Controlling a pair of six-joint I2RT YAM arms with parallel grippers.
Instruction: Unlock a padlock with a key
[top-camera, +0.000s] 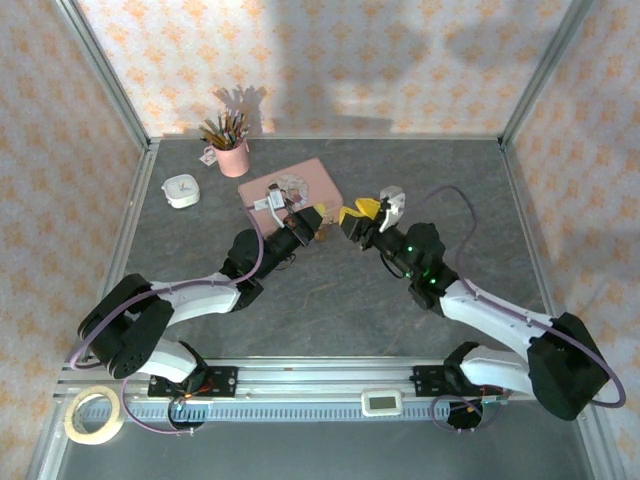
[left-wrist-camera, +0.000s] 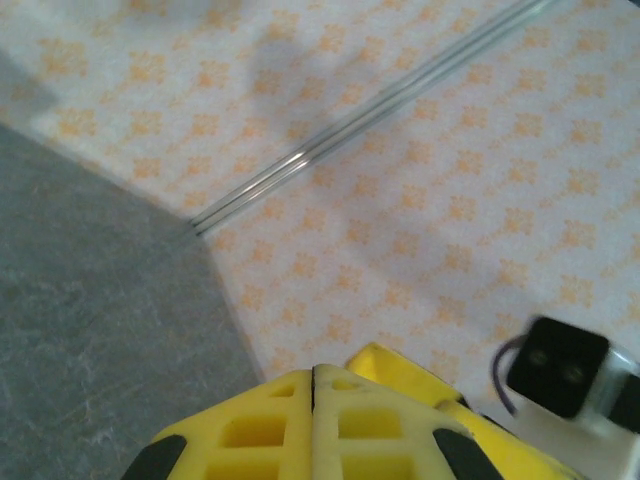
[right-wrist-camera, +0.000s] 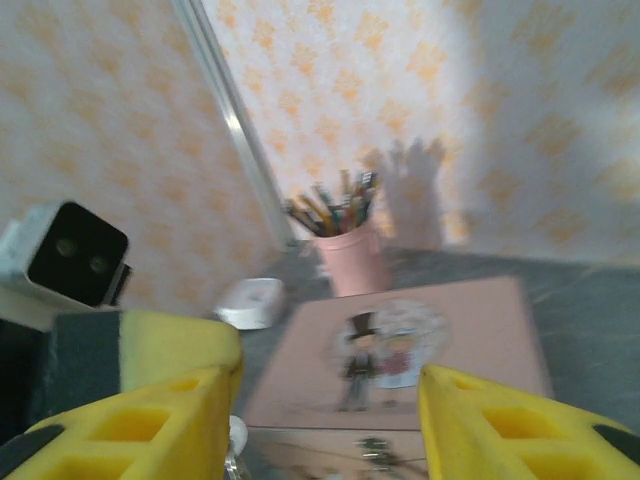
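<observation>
Just off the near right corner of a pink tin (top-camera: 300, 185) at mid-counter, the left jaws are pressed flat together, their yellow fingers (left-wrist-camera: 260, 430) meeting along a hairline seam; whether anything thin is nipped in that seam cannot be told. Facing them tip to tip and a little apart, the right jaws stand spread wide, their yellow fingers (right-wrist-camera: 520, 430) at either side of the right wrist view, with the tin's lid, printed with a top-hatted figure, lying between and beyond them. The padlock and the key are too small to place with any certainty. The left arm (top-camera: 200, 295) reaches in from the near left and the right arm (top-camera: 480, 310) from the near right, meeting over the grey counter (top-camera: 420, 180). The right wrist camera (left-wrist-camera: 565, 365) looms beside the closed left fingers, and the left wrist camera (right-wrist-camera: 75, 255) sits above the right arm's spread ones. Behind the tin a pink cup of pencils (top-camera: 232, 155) stands by the back wall (top-camera: 350, 60), and to its near left, well apart from the tin, is a small white round case (top-camera: 181, 190). A roll of tape (top-camera: 95, 415) lies at the near left corner beside the rail (top-camera: 300, 385), and a small white device (top-camera: 381, 402) sits on the rail between the two bases
</observation>
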